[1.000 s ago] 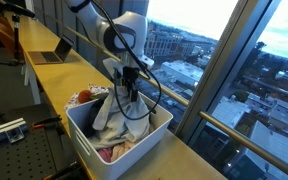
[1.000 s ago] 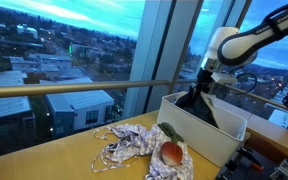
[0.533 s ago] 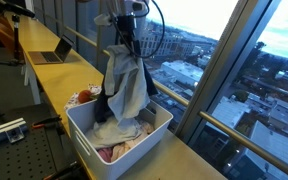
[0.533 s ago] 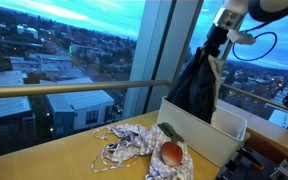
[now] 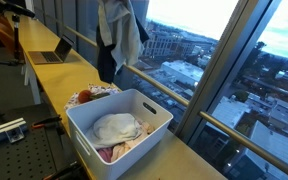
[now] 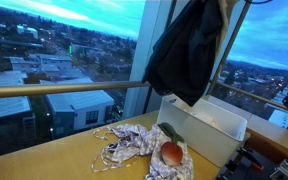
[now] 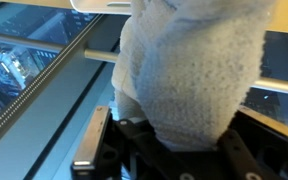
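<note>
Garment (image 5: 117,35) now hangs clear above the white bin (image 5: 124,155), top centre of frame; a second ago it lay inside. Claw (image 7: 171,135) stays clenched on the garment, so the lift-out looks done.

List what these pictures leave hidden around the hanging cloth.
- Gripper: fingertips buried in the hanging cloth in the wrist view; cut off by the top edge in both exterior views.
- Bin contents: hidden behind its wall in an exterior view.
</note>
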Robot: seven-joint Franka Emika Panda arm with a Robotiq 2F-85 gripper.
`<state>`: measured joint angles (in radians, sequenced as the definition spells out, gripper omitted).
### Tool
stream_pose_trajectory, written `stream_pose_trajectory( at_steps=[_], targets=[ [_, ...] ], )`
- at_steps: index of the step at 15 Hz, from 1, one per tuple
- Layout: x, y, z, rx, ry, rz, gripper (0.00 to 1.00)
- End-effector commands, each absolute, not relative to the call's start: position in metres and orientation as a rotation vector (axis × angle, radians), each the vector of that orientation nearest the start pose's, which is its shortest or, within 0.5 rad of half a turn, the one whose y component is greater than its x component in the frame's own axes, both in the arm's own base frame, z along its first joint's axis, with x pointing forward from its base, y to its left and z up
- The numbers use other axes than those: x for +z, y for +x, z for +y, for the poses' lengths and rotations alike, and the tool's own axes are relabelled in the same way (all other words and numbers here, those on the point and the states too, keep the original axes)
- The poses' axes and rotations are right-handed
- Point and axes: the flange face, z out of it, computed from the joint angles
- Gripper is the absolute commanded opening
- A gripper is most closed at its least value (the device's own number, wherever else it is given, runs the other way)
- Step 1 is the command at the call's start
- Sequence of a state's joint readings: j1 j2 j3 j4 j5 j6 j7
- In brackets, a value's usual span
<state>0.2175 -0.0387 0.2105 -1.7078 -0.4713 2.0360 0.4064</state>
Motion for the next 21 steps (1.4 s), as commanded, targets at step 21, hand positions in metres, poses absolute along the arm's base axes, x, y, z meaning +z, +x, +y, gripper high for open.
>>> stream_pose_trajectory(
  at_steps=[21],
  targets=[
    [0.343, 0.568, 0.314, -0.160, -3.179, -0.282, 0.33]
  ],
)
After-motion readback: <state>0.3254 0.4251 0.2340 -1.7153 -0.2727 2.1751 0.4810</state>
